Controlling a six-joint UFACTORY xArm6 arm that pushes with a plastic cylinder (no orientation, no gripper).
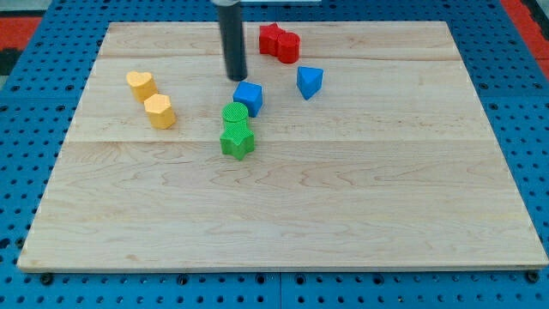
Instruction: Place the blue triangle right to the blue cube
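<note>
The blue cube (249,98) sits a little above the board's middle. The blue triangle (309,81) lies to its right and slightly higher in the view, a short gap apart from it. My tip (237,78) is the lower end of the dark rod that comes down from the view's top. It stands just up and left of the blue cube, close to it, and well left of the blue triangle.
A green cylinder (235,114) and a green star (237,141) sit just below the blue cube. Two red blocks (280,42) lie near the top edge. A yellow heart (141,84) and a yellow hexagon (160,111) lie at left on the wooden board (360,197).
</note>
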